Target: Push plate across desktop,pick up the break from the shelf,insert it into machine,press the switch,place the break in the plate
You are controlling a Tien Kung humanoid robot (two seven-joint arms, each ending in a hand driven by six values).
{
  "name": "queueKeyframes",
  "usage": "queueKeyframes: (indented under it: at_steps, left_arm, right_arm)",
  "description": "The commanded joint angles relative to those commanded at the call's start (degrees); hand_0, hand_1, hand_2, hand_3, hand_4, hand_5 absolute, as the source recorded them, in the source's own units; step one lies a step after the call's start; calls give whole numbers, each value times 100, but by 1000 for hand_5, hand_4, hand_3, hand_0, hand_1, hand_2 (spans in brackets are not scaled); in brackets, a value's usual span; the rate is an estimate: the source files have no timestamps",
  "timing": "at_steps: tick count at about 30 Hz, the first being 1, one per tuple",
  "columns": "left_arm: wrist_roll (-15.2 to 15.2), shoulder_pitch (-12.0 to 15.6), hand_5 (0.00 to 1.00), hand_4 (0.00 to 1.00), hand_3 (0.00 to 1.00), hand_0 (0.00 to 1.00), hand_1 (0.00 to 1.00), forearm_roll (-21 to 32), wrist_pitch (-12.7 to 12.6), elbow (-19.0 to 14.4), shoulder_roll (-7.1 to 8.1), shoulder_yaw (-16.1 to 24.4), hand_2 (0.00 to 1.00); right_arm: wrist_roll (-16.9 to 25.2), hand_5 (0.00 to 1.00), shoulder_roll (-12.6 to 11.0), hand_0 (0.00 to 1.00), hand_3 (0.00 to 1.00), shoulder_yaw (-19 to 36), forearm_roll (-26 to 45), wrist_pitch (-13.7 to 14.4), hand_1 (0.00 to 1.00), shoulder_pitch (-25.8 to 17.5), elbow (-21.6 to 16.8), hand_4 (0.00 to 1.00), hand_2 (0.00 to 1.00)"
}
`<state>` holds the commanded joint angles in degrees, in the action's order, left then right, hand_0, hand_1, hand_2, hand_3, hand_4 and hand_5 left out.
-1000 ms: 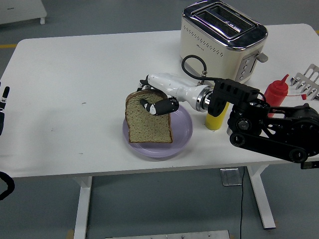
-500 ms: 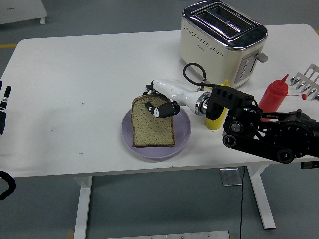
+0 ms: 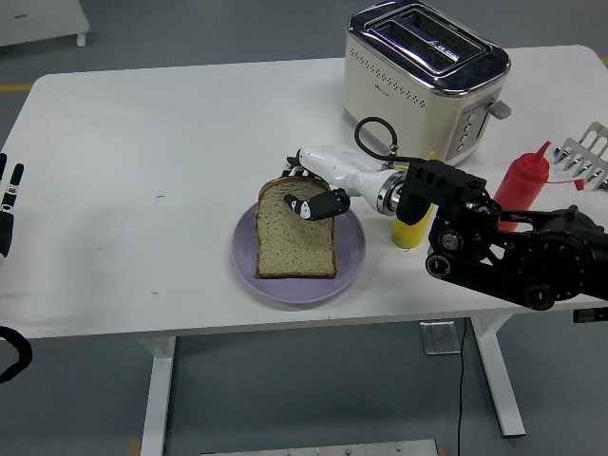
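Observation:
A slice of brown bread [image 3: 294, 242] lies on the lilac plate [image 3: 348, 256] near the table's front middle. My right hand [image 3: 309, 195] is over the slice's upper right corner, thumb on top and fingers behind its edge, still pinching it. The cream toaster [image 3: 423, 81] stands at the back right with both slots empty. My left hand [image 3: 8, 204] rests at the left edge, fingers extended and holding nothing.
A yellow bottle [image 3: 411, 226] stands just right of the plate, partly hidden by my right forearm. A red squeeze bottle [image 3: 522, 180] and a metal rack [image 3: 587, 157] stand at the right edge.
The bread has come down from tilted to nearly flat on the plate and shifted slightly right with my right hand. My left hand stayed in place at the left edge.

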<state>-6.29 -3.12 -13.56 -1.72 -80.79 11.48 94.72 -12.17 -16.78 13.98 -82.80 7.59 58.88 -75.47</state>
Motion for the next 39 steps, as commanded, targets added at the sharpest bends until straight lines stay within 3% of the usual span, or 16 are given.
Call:
queueKeyframes:
  at_steps: [1,6,7,14,24,25,27,30,31,34,39]
  left_arm:
    - [-1,2,998,631,806,823,857,-1,-1,0,0,-2,923]
    - [10,4,998,631,806,823,857,-16,4,3,1,-15,923]
    - [12,3,998,630,805,820,857,-18,5,4,0,-17,923]
    - [35,-19,998,631,804,818,856,-33,23,0,-4,-10,923]
    - [43,-3,998,630,803,818,855,-31,15,-6,-6,58,923]
    - [44,-4,998,631,801,818,855,-30,14,-5,-6,58,921]
    - [44,-5,998,631,801,818,855,-30,15,-8,-7,59,921]
    - [41,3,998,631,801,818,855,-29,13,-9,-6,72,921]
    - [40,7,998,630,802,817,855,-28,12,-9,-6,77,921]
    - [40,20,998,630,802,817,855,-27,10,-11,-6,98,921]
    - [44,22,998,631,802,816,855,-28,8,-13,-13,149,921]
  right_arm:
    - [-4,307,-1,637,812,9,-6,1,706,-4,2,703,711]
    - [-5,307,-2,637,812,62,-9,-13,706,-17,18,703,711]
    - [-1,324,-2,705,896,70,-4,-15,760,-16,24,730,781]
    - [33,346,-27,719,907,386,-65,90,771,-106,-16,746,794]
    - [177,349,-324,733,895,1813,-426,369,773,-520,-1003,730,795]
    - [221,348,-368,760,834,1973,-420,410,774,-558,-1122,632,789]
    - [359,348,-485,760,834,2303,-338,550,774,-672,-1348,632,789]
    - [603,348,-695,760,834,2772,-79,799,774,-899,-1643,632,789]
    - [693,371,-769,776,805,2971,39,893,775,-986,-1752,528,795]
    - [971,371,-1002,776,805,3475,388,1120,775,-1274,-2004,528,795]
    - [1397,421,-1251,792,792,4500,1276,1231,783,-1923,-2281,497,791]
